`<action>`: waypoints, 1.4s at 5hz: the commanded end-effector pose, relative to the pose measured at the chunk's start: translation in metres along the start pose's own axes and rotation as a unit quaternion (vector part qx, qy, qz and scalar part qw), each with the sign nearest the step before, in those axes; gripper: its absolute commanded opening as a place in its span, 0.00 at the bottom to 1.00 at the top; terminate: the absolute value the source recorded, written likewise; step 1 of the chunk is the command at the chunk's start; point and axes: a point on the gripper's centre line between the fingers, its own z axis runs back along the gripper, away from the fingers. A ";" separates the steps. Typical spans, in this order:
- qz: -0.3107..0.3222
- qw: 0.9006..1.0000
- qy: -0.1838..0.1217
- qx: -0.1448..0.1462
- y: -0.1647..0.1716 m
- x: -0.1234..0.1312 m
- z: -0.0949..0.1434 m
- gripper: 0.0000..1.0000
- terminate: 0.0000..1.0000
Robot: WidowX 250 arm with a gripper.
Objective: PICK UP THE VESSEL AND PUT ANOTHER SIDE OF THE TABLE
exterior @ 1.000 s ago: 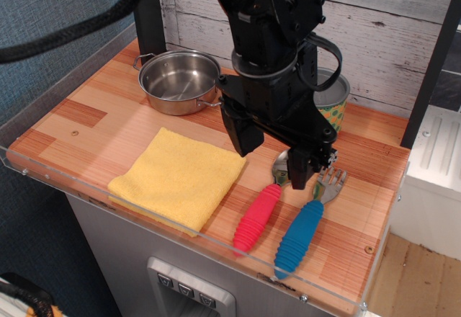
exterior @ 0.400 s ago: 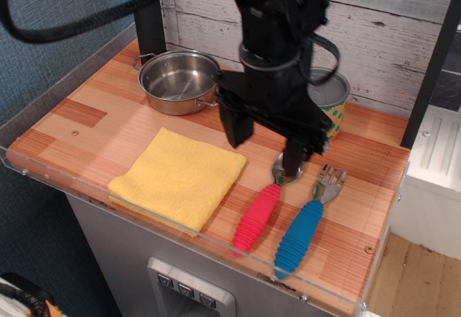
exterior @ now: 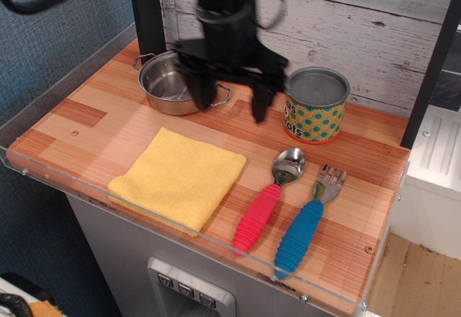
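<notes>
The vessel (exterior: 164, 84) is a small shiny steel pot with wire loop handles, standing at the back left of the wood-patterned table (exterior: 86, 119). My black gripper (exterior: 230, 104) hangs open just to the pot's right. Its left finger covers the pot's right rim and its right finger is out over bare table. Nothing is between the fingers. The arm above hides the pot's far right edge.
A tin (exterior: 315, 105) with a green-orange dotted label stands right of the gripper. A yellow cloth (exterior: 178, 176) lies at the front left. A red-handled spoon (exterior: 269, 198) and a blue-handled fork (exterior: 308, 220) lie at the front right. A clear rim (exterior: 180, 236) edges the table.
The gripper has moved back and left, from above the spoon and fork to beside the pot's right rim. It stays open. The objects have not moved.
</notes>
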 end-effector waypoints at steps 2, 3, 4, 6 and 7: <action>0.084 0.994 -0.068 0.032 0.045 0.058 -0.013 1.00 0.00; 0.119 0.989 -0.077 0.036 0.052 0.073 -0.024 1.00 0.00; 0.135 0.987 -0.074 0.039 0.056 0.089 -0.033 1.00 0.00; 0.164 0.984 -0.062 0.034 0.061 0.106 -0.050 1.00 0.00; 0.166 0.984 -0.052 0.039 0.063 0.103 -0.058 1.00 0.00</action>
